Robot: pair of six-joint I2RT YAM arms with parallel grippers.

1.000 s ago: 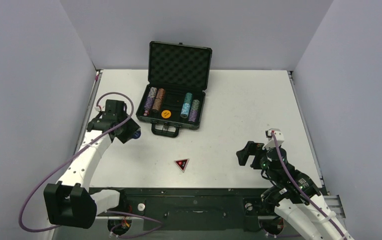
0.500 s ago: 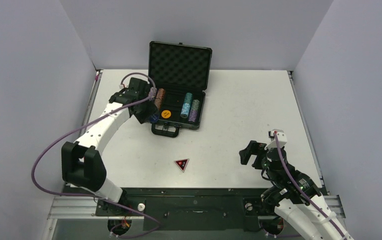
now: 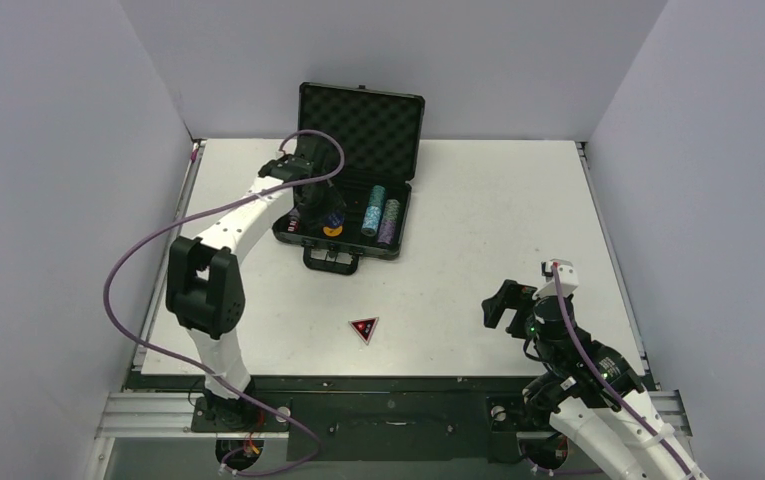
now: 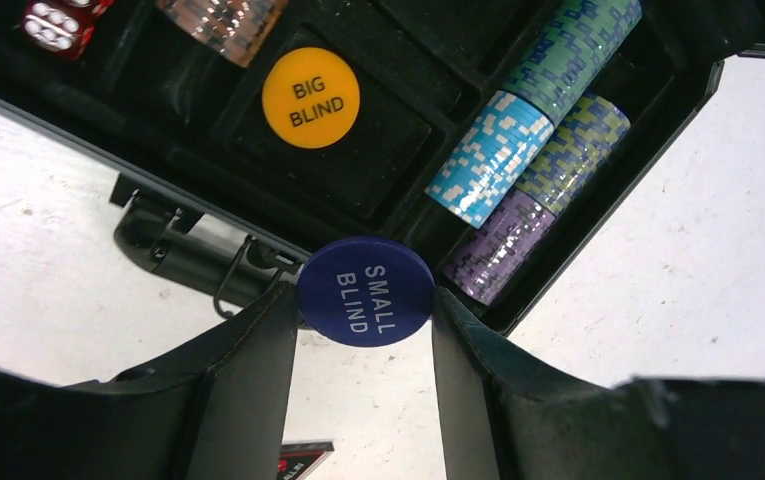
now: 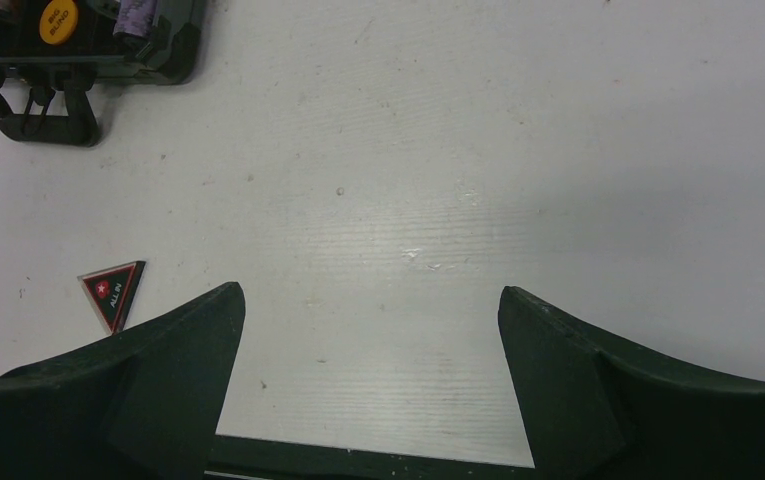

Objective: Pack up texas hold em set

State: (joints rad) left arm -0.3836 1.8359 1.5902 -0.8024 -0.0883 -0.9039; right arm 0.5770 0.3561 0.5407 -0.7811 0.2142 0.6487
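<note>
Blue SMALL BLIND disc (image 4: 365,291) pinched in left gripper (image 4: 363,302), over open briefcase (image 3: 358,125), right gripper (image 5: 368,295) spread wide, empty

Black briefcase (image 3: 360,128), yellow disc (image 4: 310,97), navy disc (image 4: 365,291), teal-and-white speckled chip stack (image 4: 488,155), purple stack (image 4: 503,245), red dice (image 4: 53,22) with white dots, black-red triangle (image 5: 113,290)
</note>
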